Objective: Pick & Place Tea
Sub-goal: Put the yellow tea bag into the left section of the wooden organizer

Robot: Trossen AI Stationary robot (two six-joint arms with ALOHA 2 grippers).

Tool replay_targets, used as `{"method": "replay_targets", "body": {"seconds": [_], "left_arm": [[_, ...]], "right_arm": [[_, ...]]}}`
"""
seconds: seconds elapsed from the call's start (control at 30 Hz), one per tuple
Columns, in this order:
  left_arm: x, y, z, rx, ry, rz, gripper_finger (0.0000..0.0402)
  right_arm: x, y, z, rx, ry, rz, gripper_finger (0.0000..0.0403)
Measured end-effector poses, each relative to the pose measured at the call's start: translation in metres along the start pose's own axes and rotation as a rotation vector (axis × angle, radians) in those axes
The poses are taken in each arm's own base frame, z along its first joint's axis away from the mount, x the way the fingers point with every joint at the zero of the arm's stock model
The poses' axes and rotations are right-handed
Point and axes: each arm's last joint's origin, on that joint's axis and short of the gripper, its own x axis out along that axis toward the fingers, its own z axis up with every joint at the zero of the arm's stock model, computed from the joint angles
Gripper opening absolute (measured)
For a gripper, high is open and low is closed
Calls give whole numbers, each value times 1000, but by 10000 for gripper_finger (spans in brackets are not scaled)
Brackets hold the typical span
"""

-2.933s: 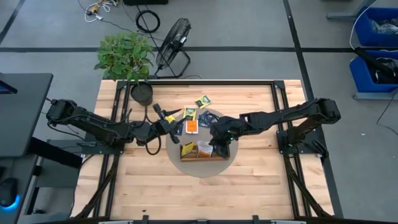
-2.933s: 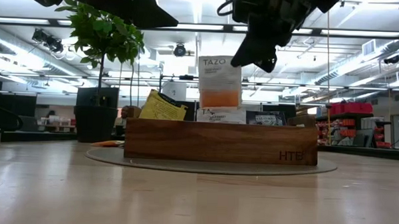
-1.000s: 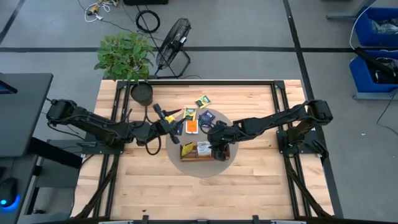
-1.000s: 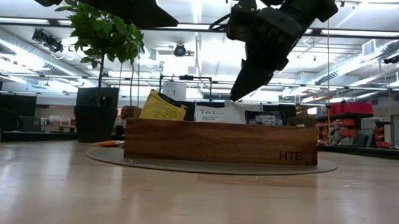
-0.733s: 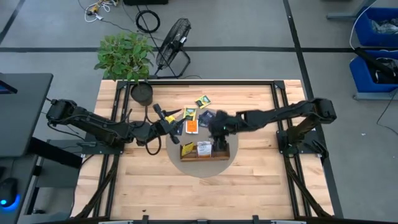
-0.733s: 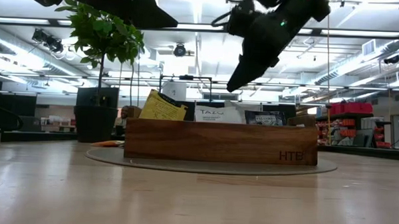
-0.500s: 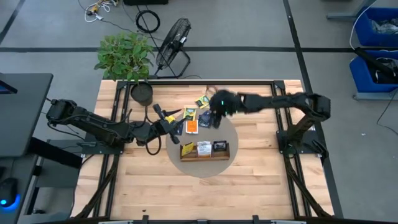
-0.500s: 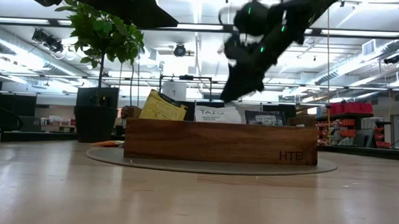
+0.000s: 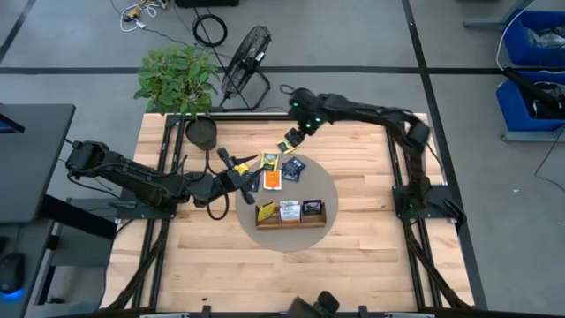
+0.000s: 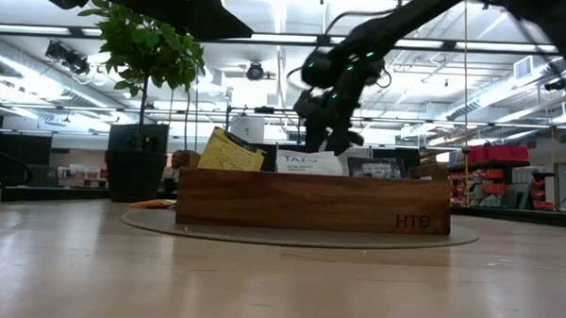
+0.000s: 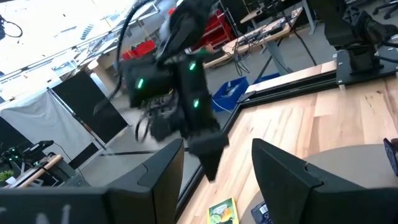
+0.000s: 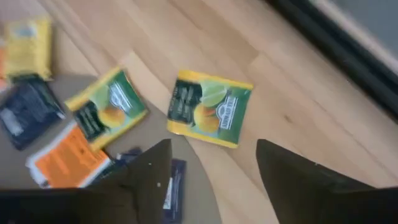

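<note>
Glossy paper tea packets (image 12: pixel 208 108), a smooth wooden tray (image 10: pixel 310 200), pale planked wood table (image 9: pixel 353 256).

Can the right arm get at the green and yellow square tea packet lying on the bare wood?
Probably yes: the right gripper hangs open just above the green and yellow square tea packet, which lies flat on the wood with nothing over it.

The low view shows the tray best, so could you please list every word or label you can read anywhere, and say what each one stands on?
"HTE" on the front wall of the wooden tray, at its right end.
"TAZO" on the white packet standing in the tray's middle.
Small print on the yellow packet and on the dark packet: too small to read.
Print on the green and yellow packet in the right wrist view: blurred, unreadable.
</note>
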Motion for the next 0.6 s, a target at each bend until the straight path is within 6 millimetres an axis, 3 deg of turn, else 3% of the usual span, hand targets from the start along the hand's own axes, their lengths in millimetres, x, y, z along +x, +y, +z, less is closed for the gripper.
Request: {"method": "replay_targets", "body": {"seconds": [0.3,0.6], "left_arm": [[-5,-4,2,2,-12,-25,195],[-9,-8,4,2,-22,-45,195]], "right_arm": [[51,-7,16,48,208,56,268],[56,-28,21,163,201,99,272]]}}
